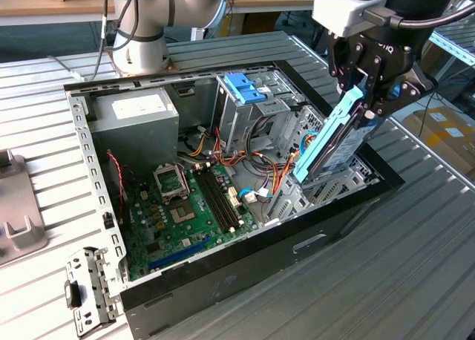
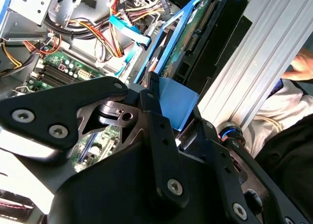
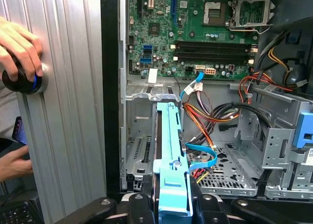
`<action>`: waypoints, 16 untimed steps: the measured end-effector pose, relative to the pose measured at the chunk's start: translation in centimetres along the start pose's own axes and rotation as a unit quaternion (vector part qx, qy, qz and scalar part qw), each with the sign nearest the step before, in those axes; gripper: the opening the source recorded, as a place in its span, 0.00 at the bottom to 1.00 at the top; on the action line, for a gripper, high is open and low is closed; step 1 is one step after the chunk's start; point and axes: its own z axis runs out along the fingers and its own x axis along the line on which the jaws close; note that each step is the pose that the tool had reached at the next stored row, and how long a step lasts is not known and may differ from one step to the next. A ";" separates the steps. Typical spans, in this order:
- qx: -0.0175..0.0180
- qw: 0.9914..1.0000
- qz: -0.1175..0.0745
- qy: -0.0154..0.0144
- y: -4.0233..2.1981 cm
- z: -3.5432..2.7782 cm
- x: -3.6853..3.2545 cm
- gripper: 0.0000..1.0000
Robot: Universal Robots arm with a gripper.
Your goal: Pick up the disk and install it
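The disk was held pinched by its light blue rail in the hand, on edge and tilted, over the open computer case toward the exterior view's right. Its lower end was seen just above the empty metal bay beside the motherboard; whether they touched could not be told. In the first wrist view a person's fingers were rested on a black knob at the tabletop.

Ribbed metal table carries an open computer case — a loose metal bracket beside it.
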 end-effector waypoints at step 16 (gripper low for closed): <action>-0.002 1.000 0.001 -0.004 0.18 1.01 0.16 0.37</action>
